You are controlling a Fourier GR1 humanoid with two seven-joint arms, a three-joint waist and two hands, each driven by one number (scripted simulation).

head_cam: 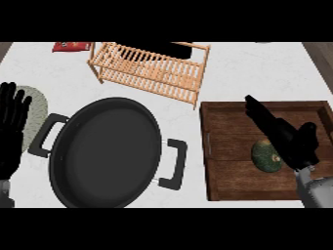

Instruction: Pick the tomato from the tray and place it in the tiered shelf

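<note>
Layout, head view, counter [234, 68]:

- Centre-left: pan [105, 152] w/ two side handles.
- Right of pan: tray [226, 146], just beside pan's right handle, not touching.
- In tray, right of its centre: green squash [265, 157].
- Behind pan and tray, top centre: tiered shelf [151, 68], lying at an angle.
- Left of shelf, at far edge: small packet [71, 46].
- Far left: round mat [33, 105]; left hand [2, 139] over it.
- Right hand [288, 139] over tray, partly covering squash's right side.
</note>
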